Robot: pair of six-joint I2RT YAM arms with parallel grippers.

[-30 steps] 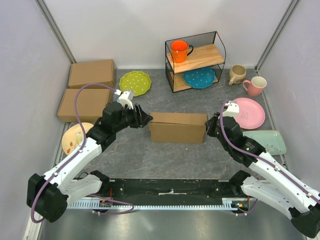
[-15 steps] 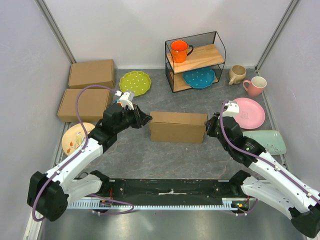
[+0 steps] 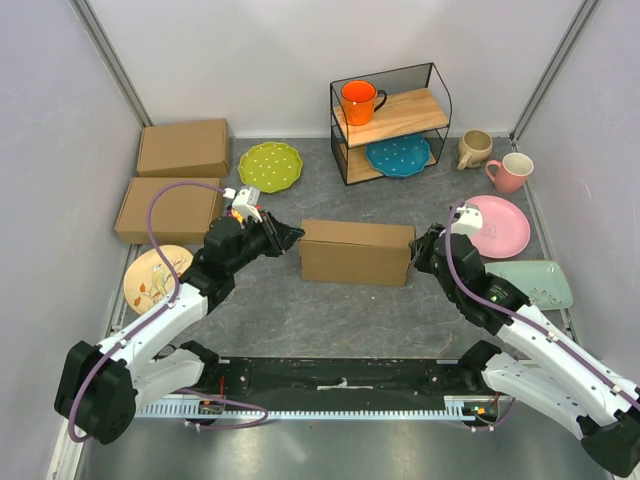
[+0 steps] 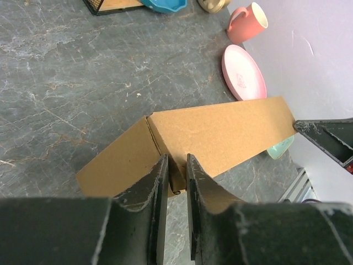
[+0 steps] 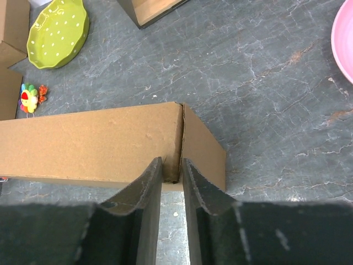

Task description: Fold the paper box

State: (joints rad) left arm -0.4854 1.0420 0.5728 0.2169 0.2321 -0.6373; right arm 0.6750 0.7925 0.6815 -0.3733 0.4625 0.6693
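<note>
You have the paper box (image 3: 356, 252) near the middle of the grey marbled worktop (image 3: 300, 320), lying lengthwise between the two arms. It is plain brown corrugated cardboard, standing as a closed, low rectangular block with lightly dented faces and a thin open seam at each end corner. Your left gripper (image 3: 290, 236) has its fingers drawn close together, pinching the box's left end right at that corner seam. Your right gripper (image 3: 418, 250) is narrowed the same way, clamping the corner edge at the right end. The faint mark on the pink plate (image 3: 498, 225) is too small to read.
</note>
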